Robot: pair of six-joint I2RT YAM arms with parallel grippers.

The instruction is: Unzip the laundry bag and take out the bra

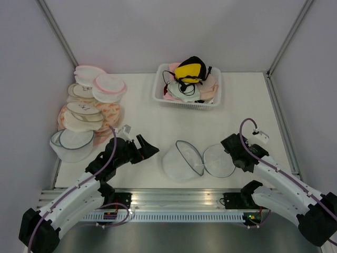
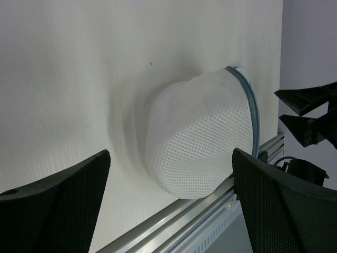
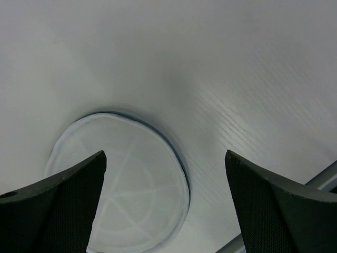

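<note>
Nearest the lens in each wrist view are the black mesh-faced fingers [image 2: 63, 200], and both claws are spread wide with nothing between them: the left gripper [image 2: 168, 157] faces the domed half of the laundry bag [image 1: 181, 162], and the right gripper [image 3: 164, 157] hangs above the flat half [image 1: 218, 159], touching neither. The bag lies near the front edge of the table [image 1: 142, 113], between the two arms. It is unzipped and folded open like a clam, its blue-grey zipper rim [image 2: 253, 105] standing up along the hinge side. No yellow shows through either half, so it is judged empty. The bra [image 1: 190, 69] rests on top of other garments in the white basket [image 1: 158, 94] at the far side of the table, well apart from both grippers. On this evidence the removal appears complete. Handling assessment: the bra looks light and soft, with padded cups likely to spring back under a pinch and thin black straps liable to snag on the basket or on neighbouring garments. A cup edge or the bridge between the cups is judged the soundest hold. The bag is limp mesh on a stiffer rim, likely to slide on the smooth tabletop, and is best taken at the rim. A stack of other round bags [image 1: 87, 113] sits at the far left, not involved.
</note>
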